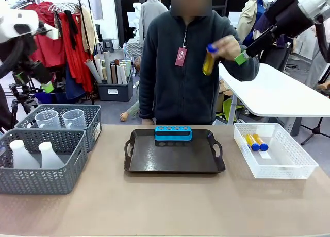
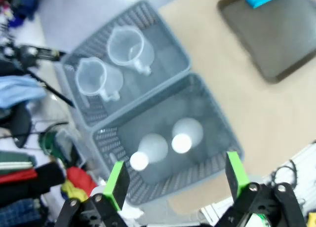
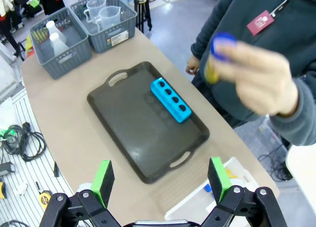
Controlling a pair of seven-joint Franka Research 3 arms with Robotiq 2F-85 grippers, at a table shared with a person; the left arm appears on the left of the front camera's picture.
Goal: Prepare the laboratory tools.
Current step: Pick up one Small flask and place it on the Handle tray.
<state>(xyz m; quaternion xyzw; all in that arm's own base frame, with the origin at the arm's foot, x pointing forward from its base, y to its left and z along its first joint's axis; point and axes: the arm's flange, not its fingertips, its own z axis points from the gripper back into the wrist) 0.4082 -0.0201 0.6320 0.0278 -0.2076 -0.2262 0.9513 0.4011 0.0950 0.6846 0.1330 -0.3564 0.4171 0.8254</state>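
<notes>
The small blue-capped tube of yellow liquid (image 1: 209,60) sits raised in the person's hand (image 1: 227,45), well clear of the small blue four-hole rack (image 1: 173,133). It is probably light, rigid and slick, so pinch it mid-body below the cap. The right gripper (image 3: 160,170) gapes wide and empty, and so does the left gripper (image 2: 176,168), above the translucent white conical flasks (image 2: 150,148)

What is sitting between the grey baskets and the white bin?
A dark tray carrying the blue rack at its far edge, seen in the front view.

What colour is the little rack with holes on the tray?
Bright blue. The rack shows best in the right wrist view.
</notes>
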